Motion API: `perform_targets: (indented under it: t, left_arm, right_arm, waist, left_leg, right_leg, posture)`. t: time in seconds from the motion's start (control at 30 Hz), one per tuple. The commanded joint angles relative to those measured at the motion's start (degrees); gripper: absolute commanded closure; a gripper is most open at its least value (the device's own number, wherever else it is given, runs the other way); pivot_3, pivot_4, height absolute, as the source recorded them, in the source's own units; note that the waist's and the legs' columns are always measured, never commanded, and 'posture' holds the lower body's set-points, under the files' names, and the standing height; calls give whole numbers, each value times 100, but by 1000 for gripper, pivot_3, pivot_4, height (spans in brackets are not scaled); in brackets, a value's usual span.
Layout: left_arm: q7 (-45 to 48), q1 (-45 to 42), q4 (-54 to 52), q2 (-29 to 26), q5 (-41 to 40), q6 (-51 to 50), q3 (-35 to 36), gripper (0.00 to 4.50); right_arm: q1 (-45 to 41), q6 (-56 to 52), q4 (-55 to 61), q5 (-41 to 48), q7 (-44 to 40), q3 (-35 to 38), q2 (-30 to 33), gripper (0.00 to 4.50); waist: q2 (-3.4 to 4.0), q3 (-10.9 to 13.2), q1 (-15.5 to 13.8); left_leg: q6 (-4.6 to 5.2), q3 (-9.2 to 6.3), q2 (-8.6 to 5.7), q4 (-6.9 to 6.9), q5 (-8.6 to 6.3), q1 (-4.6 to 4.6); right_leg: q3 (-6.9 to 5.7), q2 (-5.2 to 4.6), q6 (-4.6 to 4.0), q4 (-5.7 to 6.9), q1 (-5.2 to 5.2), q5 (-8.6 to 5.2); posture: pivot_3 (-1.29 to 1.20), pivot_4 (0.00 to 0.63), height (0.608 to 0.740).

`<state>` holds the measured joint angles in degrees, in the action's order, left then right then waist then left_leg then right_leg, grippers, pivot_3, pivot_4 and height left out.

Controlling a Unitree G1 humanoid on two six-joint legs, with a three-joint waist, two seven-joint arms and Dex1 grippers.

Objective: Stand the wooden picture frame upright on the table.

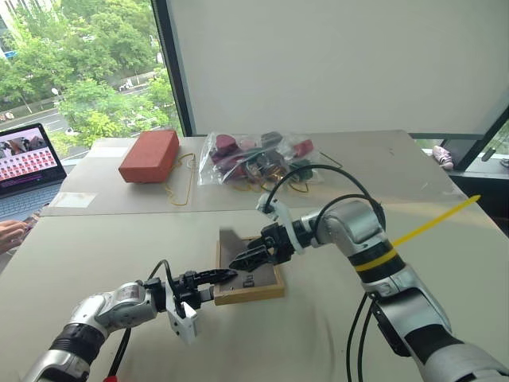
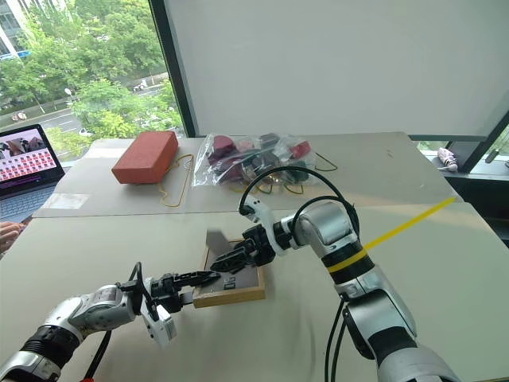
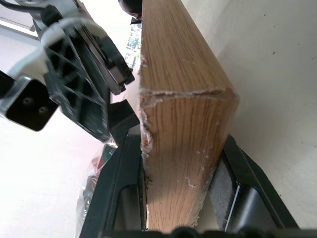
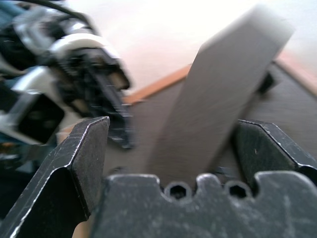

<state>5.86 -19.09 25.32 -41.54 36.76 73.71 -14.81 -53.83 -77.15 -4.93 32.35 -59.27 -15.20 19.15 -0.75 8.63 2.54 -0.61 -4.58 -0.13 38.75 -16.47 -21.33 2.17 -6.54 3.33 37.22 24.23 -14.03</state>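
Picture frame: light wood, face down on the table, dark backboard up, grey prop leg raised.
Left end effector: clamped on the frame's near corner.
Right end effector: jaws wide apart, straddling the prop leg, gripping nothing.

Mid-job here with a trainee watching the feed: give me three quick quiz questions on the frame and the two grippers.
1. True or false: the wooden picture frame lies with its backboard up.
2. Which gripper clamps the frame's edge? A) left gripper B) right gripper
3. What stands between the right gripper's open fingers?

Key: 1 true. 2 A. 3 the grey prop leg, swung up off the backboard; whether they touch it is unclear.
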Motion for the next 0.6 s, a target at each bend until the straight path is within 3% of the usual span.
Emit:
perform_targets:
  t: [0.03, 0.23, 0.43, 0.6]
  left_arm:
    - [54, 63, -87, 37, 37, -44, -82, 3032]
    - [58, 61, -104, 40, 8, -75, -120, 3032]
    - [64, 13, -61, 50, -15, -87, -157, 3032]
    - [73, -6, -33, 55, -20, -86, -179, 3032]
  right_arm:
    - [-108, -405, 780, 745, -11, 666, -64, 50]
    - [79, -470, 1077, 803, 321, 858, 142, 50]
    - [530, 197, 1063, 69, 737, 295, 837, 50]
    - [720, 267, 979, 46, 972, 727, 1243, 50]
  waist:
    - [0, 0, -15]
    - [0, 0, 33]
    - [0, 0, 10]
    - [1, 1, 12]
  left_leg:
    - [0, -2, 0, 2, 0, -3]
    - [0, 0, 1, -1, 0, -3]
    - [0, 1, 1, 0, 0, -4]
    - [0, 3, 1, 0, 0, -2]
  right_leg:
    - [-2, 0, 0, -2, 0, 0]
    - [0, 2, 0, -1, 7, 0]
    - [-1, 2, 0, -3, 6, 0]
    - [0, 1, 0, -8, 5, 0]
  posture:
    - [0, 150, 740]
    - [0, 150, 740]
    - [0, 150, 740]
    - [0, 150, 740]
